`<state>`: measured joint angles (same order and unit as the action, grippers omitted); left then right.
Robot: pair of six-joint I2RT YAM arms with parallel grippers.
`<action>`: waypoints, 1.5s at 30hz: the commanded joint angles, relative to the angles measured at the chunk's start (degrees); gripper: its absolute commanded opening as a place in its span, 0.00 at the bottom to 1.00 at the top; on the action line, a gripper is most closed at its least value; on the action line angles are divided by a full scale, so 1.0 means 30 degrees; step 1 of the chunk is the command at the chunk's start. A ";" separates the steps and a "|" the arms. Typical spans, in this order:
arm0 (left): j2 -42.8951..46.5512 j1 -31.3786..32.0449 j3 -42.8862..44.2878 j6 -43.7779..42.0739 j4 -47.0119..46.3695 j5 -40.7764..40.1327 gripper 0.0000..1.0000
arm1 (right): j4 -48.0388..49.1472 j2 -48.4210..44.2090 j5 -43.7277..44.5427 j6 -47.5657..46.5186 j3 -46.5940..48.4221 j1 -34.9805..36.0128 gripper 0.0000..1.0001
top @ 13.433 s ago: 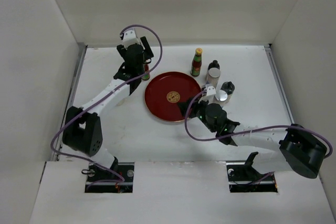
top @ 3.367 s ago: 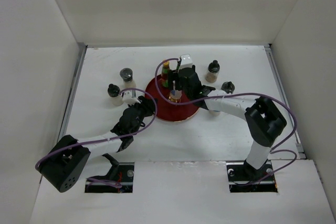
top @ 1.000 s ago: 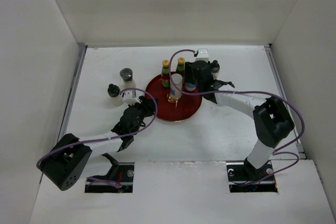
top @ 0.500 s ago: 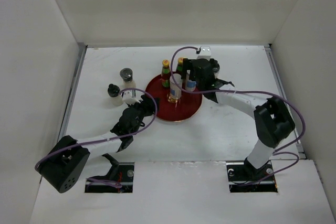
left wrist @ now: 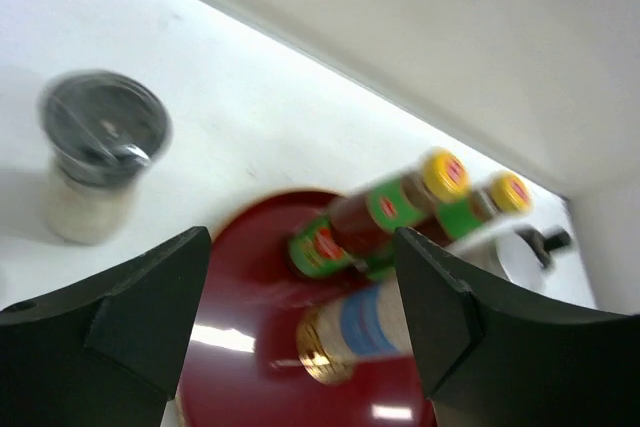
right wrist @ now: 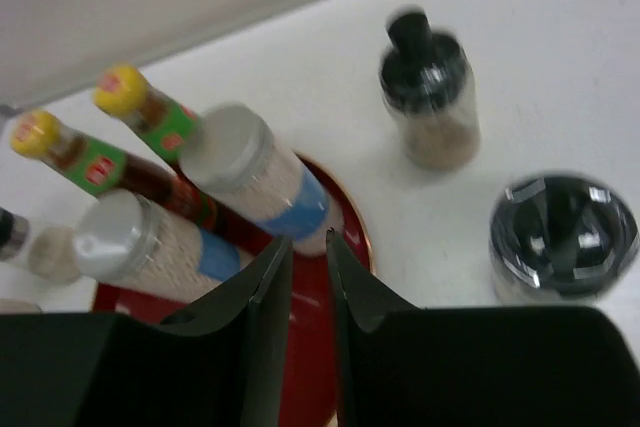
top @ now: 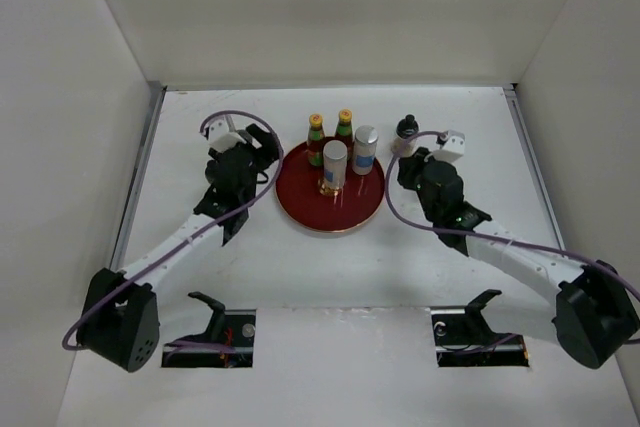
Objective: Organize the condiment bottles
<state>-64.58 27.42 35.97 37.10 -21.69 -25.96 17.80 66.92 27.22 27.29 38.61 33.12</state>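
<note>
Two red sauce bottles (top: 315, 137) (top: 345, 129) and two white shakers (top: 334, 167) (top: 366, 149) stand upright on the round dark-red tray (top: 340, 212). A black-capped jar (top: 405, 134) stands on the table right of the tray. My right gripper (top: 408, 169) is shut and empty just right of the tray; in its wrist view its tips (right wrist: 308, 247) sit in front of a shaker (right wrist: 260, 182), with a wide-lidded jar (right wrist: 560, 237) to the right. My left gripper (top: 258, 152) is open and empty left of the tray, beside a black-lidded jar (left wrist: 100, 147).
White walls enclose the table on the left, back and right. In the top view, my left arm (top: 190, 232) covers the jars left of the tray. A small black-capped bottle (right wrist: 35, 247) shows at the left edge of the right wrist view.
My right gripper has let go of the shaker, which now stands on the tray, and pulled back right. My left arm has moved down to the tray's left side.
</note>
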 commanded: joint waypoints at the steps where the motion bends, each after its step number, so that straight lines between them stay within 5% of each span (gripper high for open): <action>1: -0.1352 -0.1358 0.1953 -0.0210 0.3420 -0.1307 0.72 | 0.1446 -0.1003 0.0155 0.2034 -0.1702 0.0047 0.27; 7: -0.4163 -0.2940 0.5028 -0.1465 0.4447 -0.2013 0.71 | 0.3379 -0.1008 -0.0721 0.2125 -0.3348 0.0778 0.77; 10: -0.5394 -0.3850 0.6288 -0.2053 0.4943 -0.1663 0.71 | 0.3762 -0.0685 -0.1281 0.2096 -0.3348 0.1392 0.85; 21: -0.8853 -0.4087 1.0627 -0.3284 0.8723 -0.1366 0.76 | 0.4408 -0.0830 -0.1457 0.1919 -0.3759 0.1863 0.90; 31: -0.9237 -0.3619 1.0278 -0.4193 0.9136 -0.4090 0.75 | 0.4320 -0.0743 -0.1486 0.1714 -0.3642 0.2068 0.92; 45: -1.0263 -0.3207 1.0425 -0.4985 0.8990 -0.3858 0.66 | 0.4232 -0.0421 -0.1457 0.1539 -0.3525 0.2068 0.93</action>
<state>-96.64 17.80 66.19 22.90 6.76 -36.29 27.53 65.41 23.29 32.53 27.27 38.72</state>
